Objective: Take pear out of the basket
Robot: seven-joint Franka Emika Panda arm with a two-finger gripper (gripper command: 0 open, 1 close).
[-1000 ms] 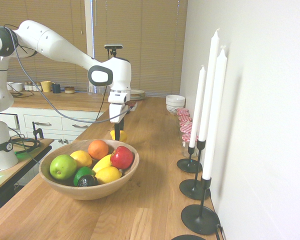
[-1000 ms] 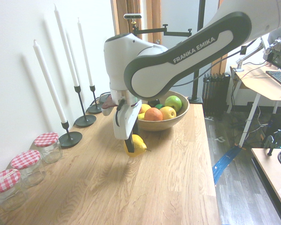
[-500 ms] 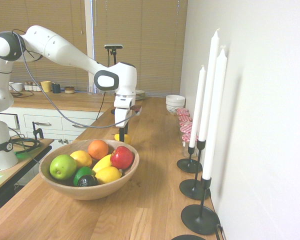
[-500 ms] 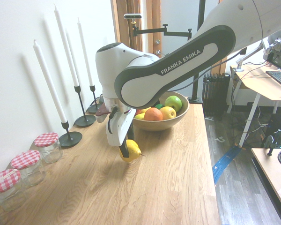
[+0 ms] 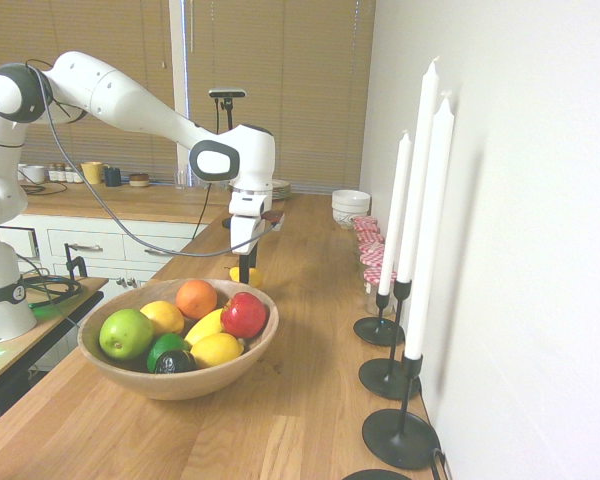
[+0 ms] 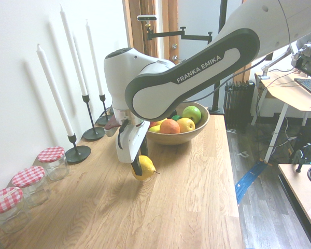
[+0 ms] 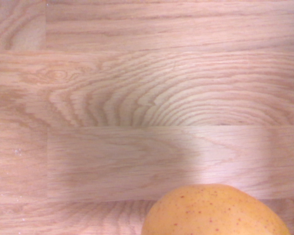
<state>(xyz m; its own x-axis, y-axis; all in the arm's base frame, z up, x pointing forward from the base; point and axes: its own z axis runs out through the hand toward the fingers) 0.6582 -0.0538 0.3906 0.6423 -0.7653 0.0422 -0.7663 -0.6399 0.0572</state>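
A long wooden countertop [image 5: 310,400] runs beside a white wall. One wide, shallow wooden basket [image 5: 242,358] sits on it, and the counts that follow are taken around that basket. Inside it lie seven visible fruits: one green apple [image 5: 126,333], one orange [image 5: 196,298], one red apple [image 5: 244,315], three yellow fruits, and one dark avocado [image 5: 175,362], plus a patch of green that may be another fruit. Beyond the basket, outside its rim and away from it along the counter, is one yellow pear [image 6: 145,167], low over the wood; whether it touches the surface cannot be told. To the wall side of the basket stand three black candlesticks [image 5: 399,437], each holding one tall white candle [image 5: 427,228]. Farther along the wall from the basket are several glass jars [image 6: 53,162] with red-checked lids; three show clearly in the second exterior view. Far past the basket sits one stack of white bowls [image 5: 351,207]. One white robot arm reaches out over the counter beyond the basket, its elbow raised and its wrist pointing straight down. The gripper [image 6: 137,168] is narrowed around the pear, gripping it from above. The wrist view shows the speckled yellow skin of the pear over bare wood grain.
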